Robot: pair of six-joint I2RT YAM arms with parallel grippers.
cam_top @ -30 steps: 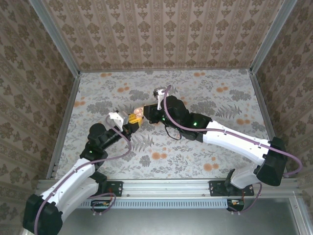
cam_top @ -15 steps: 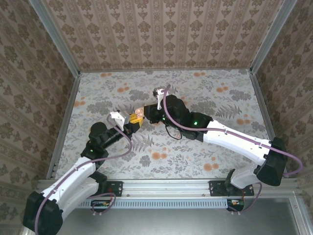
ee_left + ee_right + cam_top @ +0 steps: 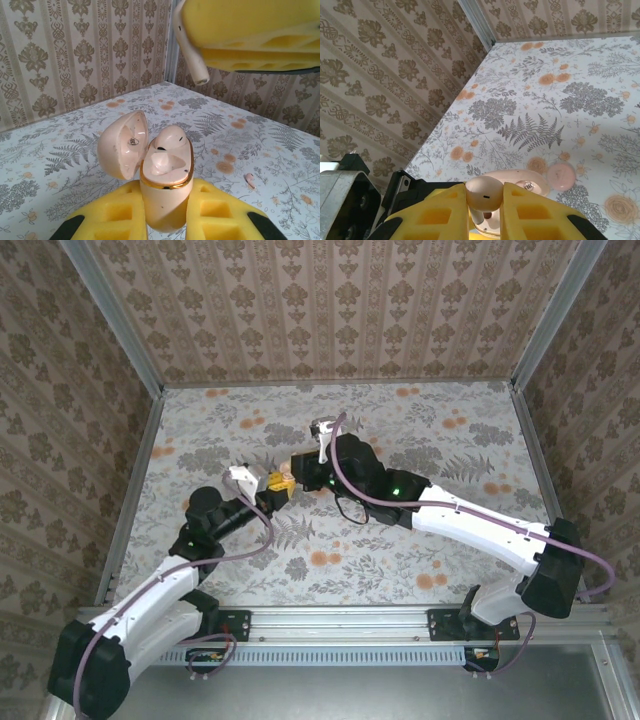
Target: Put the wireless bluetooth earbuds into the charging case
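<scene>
While the open case [image 3: 166, 172] sits upright in the clamped left hand [image 3: 165, 214] over the middle of the desk [image 3: 450, 450], the first earbud [image 3: 169, 139] seated inside, the second earbud [image 3: 192, 55] hangs just above it, pinched in the right hand [image 3: 484, 200]. Seating this bud appears to be the step in hand; the next move likely calls for lining its stem over the empty slot, lowering it straight, then letting go.

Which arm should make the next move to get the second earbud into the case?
Right. The right gripper pinches the earbud just above the open charging case. The left gripper is shut on the case body and holds it upright, so it should probably just steady it. A seated earbud fills one slot.
</scene>
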